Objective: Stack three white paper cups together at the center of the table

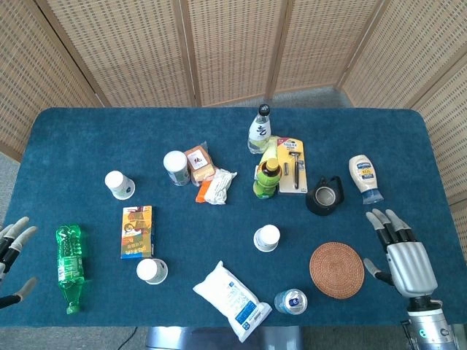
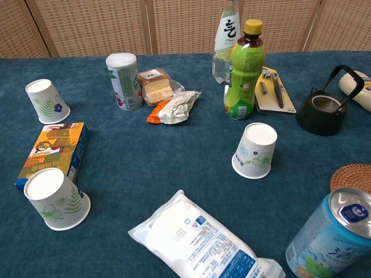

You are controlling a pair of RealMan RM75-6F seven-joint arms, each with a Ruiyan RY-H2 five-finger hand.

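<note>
At the far left edge of the head view the left hand (image 1: 11, 251) hovers well above the table with fingers spread, holding nothing. Just right of it lies a green bottle (image 1: 68, 266) on its side, then the first cup (image 1: 119, 184), upside down in the upper left, and a second cup (image 1: 152, 270) lower down, touching the corner of a colourful box (image 1: 136, 231). A white pouch (image 1: 232, 300) lies near the bottom centre, and the third cup (image 1: 267, 238) sits upside down close to the middle. At the lower right the right hand (image 1: 403, 254) is open too, empty, beside a round woven coaster (image 1: 336, 270). No stacking done yet. The risk: all three cups look inverted and light, so a squeeze could crush one, and reaching the lower-left cup may nudge the box or roll that bottle.
</note>
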